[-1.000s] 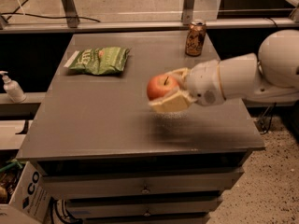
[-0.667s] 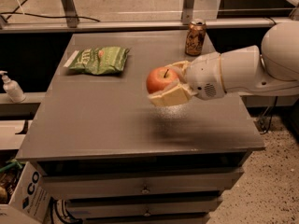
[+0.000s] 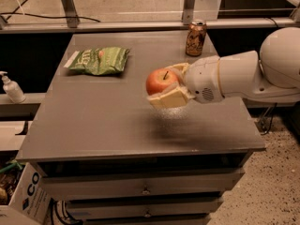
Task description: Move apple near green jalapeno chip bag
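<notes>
Jaws pinch the apple (image 3: 161, 81) from front and back, one pale finger under its near side and the other behind it, so the gripper (image 3: 167, 90) holds the fruit clear of the counter (image 3: 93, 130), with a soft shadow on the surface below. Compared with a second ago the apple has crept only a little to the left and slightly up. In the last stretch it has hardly shifted at all, so the carry looks slow or paused over the middle of the counter. The bag (image 3: 99, 60) lies flat where it was, at the far left part of the counter, and the can (image 3: 196, 38) stands unmoved at the far edge, behind the arm. For the task this means the pick is done and the grasp looks secure, but the apple is well apart from the bag, with open grey surface between them. What remains, as I judge it, is a further sweep left and away, then a lowering just beside the bag's near right corner and a release there, without pressing on the crinkled edge.
</notes>
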`<state>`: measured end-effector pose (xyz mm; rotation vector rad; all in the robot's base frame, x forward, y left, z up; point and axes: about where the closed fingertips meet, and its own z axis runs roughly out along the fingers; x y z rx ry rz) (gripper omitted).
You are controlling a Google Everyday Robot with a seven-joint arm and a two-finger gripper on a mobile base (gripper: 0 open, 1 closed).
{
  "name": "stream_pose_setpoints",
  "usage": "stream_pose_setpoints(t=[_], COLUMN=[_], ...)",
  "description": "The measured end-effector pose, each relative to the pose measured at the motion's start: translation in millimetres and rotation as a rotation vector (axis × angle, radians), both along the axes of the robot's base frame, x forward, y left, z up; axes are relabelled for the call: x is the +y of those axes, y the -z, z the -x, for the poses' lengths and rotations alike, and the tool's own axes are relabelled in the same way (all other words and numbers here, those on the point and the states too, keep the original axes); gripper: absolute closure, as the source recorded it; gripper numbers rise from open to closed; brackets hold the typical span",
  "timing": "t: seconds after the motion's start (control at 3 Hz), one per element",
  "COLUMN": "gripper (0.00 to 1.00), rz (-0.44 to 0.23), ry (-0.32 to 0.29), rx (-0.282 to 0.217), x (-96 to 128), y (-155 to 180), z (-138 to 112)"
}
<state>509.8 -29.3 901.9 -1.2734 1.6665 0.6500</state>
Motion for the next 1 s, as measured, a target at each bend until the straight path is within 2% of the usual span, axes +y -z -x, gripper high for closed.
stream_pose_setpoints(t=[0.33,0.67,1.0], gripper=[1.0,1.0,1.0], rz=[0.024,0.044,0.05], ry=[0.075,0.112,0.112], rx=[-0.065,-0.111,-0.125], x=[12.6,33.5,59.8], y=[0.8,-2.3,2.3], z=[-25.3,-64.8,-111.3])
